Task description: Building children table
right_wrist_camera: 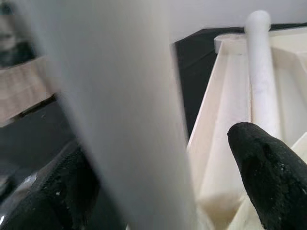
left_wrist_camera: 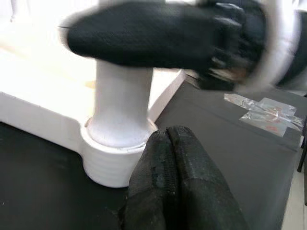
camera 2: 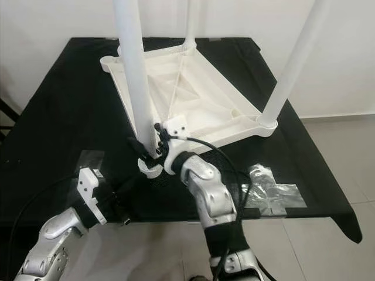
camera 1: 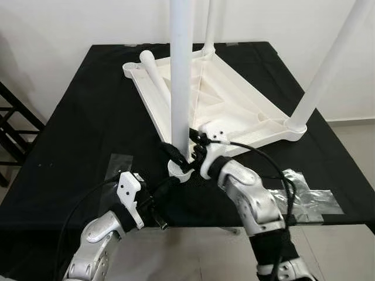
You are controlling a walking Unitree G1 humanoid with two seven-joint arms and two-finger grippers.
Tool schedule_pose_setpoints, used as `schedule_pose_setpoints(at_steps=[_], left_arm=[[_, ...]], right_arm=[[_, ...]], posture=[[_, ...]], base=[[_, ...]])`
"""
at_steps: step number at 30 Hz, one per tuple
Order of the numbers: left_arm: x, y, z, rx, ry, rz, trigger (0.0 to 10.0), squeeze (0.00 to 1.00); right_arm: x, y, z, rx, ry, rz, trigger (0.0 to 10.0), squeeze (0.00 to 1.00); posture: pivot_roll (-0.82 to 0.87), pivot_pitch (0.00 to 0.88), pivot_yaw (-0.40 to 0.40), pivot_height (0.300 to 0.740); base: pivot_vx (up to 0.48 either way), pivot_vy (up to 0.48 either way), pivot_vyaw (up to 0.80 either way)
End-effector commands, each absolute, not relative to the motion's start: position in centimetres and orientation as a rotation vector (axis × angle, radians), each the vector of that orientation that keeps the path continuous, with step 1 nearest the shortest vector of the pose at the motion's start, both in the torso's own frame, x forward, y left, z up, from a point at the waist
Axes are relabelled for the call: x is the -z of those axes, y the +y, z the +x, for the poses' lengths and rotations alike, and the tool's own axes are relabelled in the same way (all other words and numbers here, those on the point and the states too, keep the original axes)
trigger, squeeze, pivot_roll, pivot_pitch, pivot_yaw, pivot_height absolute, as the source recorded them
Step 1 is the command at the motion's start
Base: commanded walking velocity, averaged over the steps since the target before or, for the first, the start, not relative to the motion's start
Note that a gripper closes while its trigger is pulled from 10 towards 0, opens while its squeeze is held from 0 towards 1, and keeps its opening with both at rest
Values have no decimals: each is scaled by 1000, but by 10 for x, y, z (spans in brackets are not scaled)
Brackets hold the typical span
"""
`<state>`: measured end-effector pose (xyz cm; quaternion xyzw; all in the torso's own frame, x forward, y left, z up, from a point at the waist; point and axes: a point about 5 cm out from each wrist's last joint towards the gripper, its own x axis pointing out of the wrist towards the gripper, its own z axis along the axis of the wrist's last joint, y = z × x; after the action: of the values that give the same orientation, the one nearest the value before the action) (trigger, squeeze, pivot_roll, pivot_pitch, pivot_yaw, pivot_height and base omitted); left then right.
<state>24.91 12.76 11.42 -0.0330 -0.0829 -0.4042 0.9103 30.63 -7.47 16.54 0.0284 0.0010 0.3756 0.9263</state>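
Nearest me, my left pincer (camera 1: pixel 158 212) hovers at the counter's (camera 1: pixel 76 134) front edge with its two fingers pressed together on nothing, their tips just beside the ribbed socket (left_wrist_camera: pixel 111 160) of the near corner. Just beyond it, my right pincer (camera 1: pixel 188 151) is open around the near leg (camera 1: pixel 180 76) low down, one finger either side of the tube, just above that socket. Farther on, the white tabletop (camera 1: pixel 234 108) lies upside down on the black counter, with a second leg (camera 1: pixel 328 67) standing in its right corner, a third (camera 1: pixel 212 26) at the far corner, and a loose leg (camera 1: pixel 155 79) lying along its left side beside the vacant corner. I judge the step in hand to be seating the near leg; to do it well I would keep the tube plumb, turn or press without tilting it, and let the left pincer steady the socket. My left wrist view gives the joint between tube and socket, which the head views hide behind the fingers; my right wrist view gives the open fingers and the rounded tip of the loose leg.
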Motion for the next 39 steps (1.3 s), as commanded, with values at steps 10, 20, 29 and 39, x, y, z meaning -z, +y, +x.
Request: schedule_pose_setpoints(at_steps=[10,20,29,39], left_arm=[[-111,132,247,836,-143,-58,10000,0],[-111,133,245,831,-143,-56,10000,0],[-112,135,245,829,-144,-57,10000,0],[-114,135,244,831,-144,-61,10000,0]], right_arm=[[-164,-90,269,-994,-5,7,10000,0],[-161,-117,265,-944,37,-30,10000,0],[-142,-152,262,-652,100,44,10000,0],[-128,-183,241,-567,153,24,10000,0]], posture=[[45,133,12,740],[41,144,5,740],[34,155,9,740],[30,162,12,740]], base=[[0,0,0],[0,0,0],[0,0,0],[0,0,0]])
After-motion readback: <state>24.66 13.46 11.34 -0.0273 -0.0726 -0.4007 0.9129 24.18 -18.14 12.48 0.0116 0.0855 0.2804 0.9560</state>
